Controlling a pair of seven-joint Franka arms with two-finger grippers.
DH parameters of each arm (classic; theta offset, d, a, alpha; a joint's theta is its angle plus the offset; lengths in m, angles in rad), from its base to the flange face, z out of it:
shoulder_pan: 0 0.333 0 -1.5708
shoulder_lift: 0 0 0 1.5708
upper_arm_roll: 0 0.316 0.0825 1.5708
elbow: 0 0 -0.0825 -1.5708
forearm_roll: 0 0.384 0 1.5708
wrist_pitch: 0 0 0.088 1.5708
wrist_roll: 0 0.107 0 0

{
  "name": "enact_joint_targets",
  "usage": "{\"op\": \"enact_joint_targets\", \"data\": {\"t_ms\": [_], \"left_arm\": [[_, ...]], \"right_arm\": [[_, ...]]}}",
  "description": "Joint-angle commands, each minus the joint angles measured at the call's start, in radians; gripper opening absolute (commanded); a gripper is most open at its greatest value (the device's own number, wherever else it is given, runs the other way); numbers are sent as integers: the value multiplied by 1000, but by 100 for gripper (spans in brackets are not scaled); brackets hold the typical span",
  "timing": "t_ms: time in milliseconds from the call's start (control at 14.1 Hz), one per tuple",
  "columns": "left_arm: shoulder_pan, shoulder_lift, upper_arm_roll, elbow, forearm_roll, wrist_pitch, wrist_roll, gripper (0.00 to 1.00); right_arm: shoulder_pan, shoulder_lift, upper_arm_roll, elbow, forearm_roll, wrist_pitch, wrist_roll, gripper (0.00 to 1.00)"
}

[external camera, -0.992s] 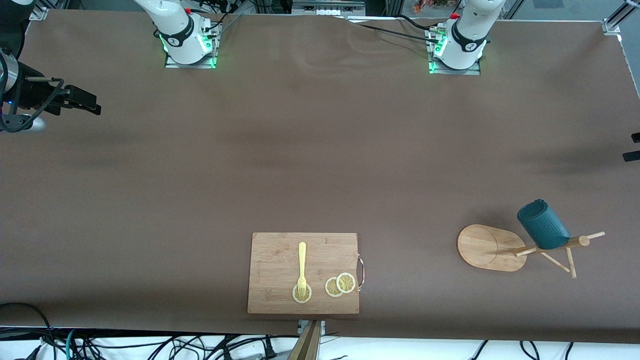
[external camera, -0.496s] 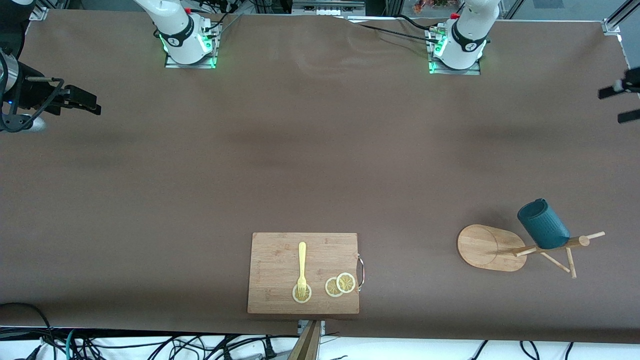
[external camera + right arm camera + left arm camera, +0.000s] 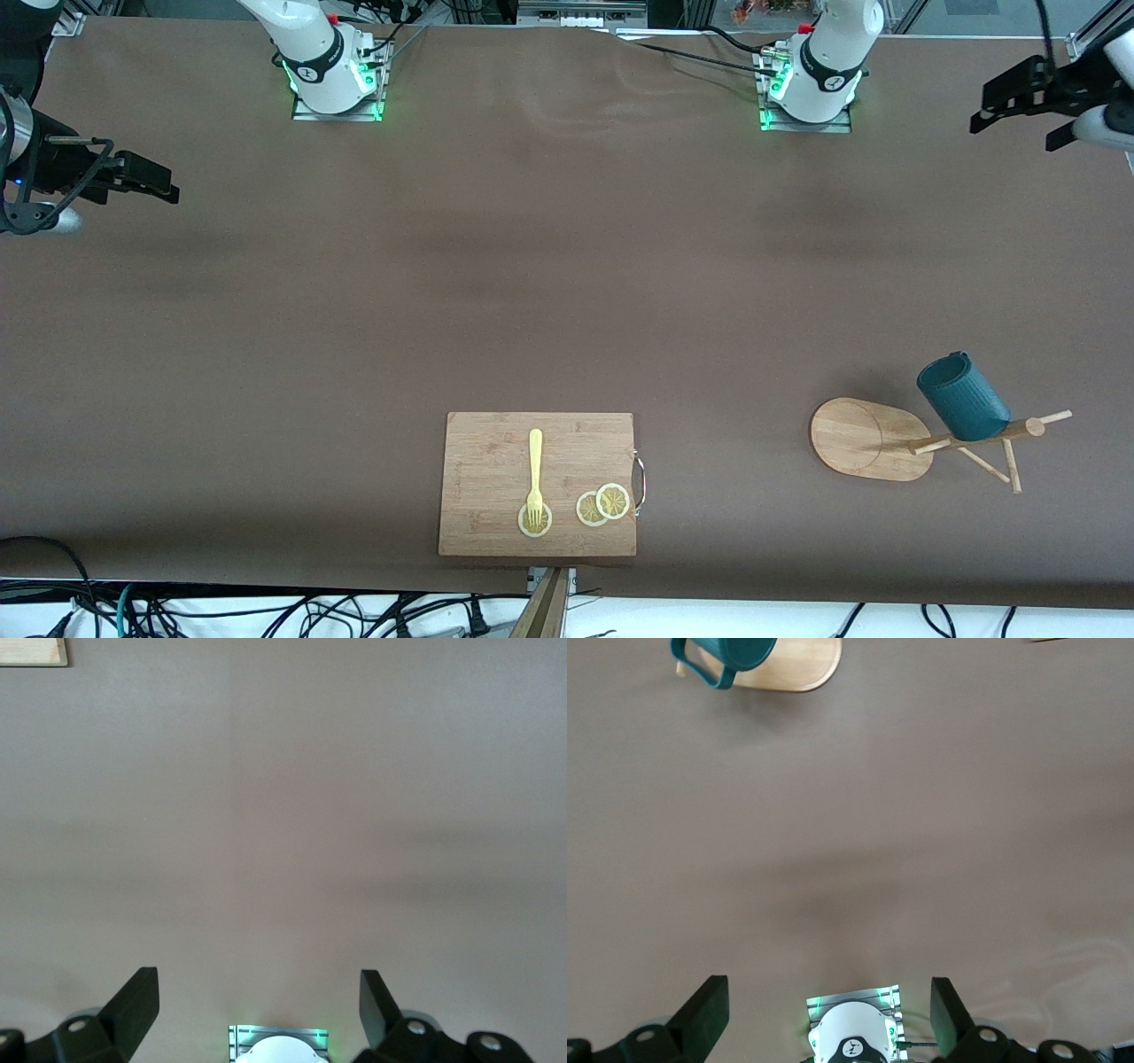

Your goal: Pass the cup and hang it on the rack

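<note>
The dark teal ribbed cup (image 3: 962,398) hangs on a peg of the bamboo rack (image 3: 855,439), which stands near the front camera toward the left arm's end of the table. The left wrist view shows the cup (image 3: 731,651) with its handle and the rack's oval base (image 3: 806,656). My left gripper (image 3: 1013,131) is open and empty, high over the table's edge at the left arm's end, well away from the rack; it also shows in the left wrist view (image 3: 828,1014). My right gripper (image 3: 164,182) waits open and empty over the right arm's end, as its wrist view (image 3: 259,1010) shows.
A rectangular bamboo cutting board (image 3: 537,484) lies at the table's near edge in the middle, with a yellow fork (image 3: 535,474) and lemon slices (image 3: 603,504) on it. Its corner shows in the right wrist view (image 3: 31,651). The arms' bases (image 3: 332,66) stand along the table's edge farthest from the front camera.
My left gripper has risen and drawn back from the rack toward the bases' edge of the table. The cup stays hanging on the rack. The right arm has not moved.
</note>
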Motion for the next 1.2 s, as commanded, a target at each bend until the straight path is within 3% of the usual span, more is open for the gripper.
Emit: {"op": "enact_joint_targets", "data": {"t_ms": [0, 142, 354, 1133], "left_arm": [[-181, 4, 90, -23, 96, 38, -170, 100], [-243, 20, 155, -26, 99, 77, -224, 100], [-241, 43, 199, -57, 85, 208, -209, 100], [-243, 61, 179, -31, 55, 205, -226, 100]], "right_arm": [[-4, -4, 2, 4, 12, -12, 4, 100], [-4, -3, 2, 4, 12, -12, 3, 100], [-4, -3, 3, 4, 12, -12, 3, 100], [-4, -4, 1, 8, 10, -4, 3, 100]]}}
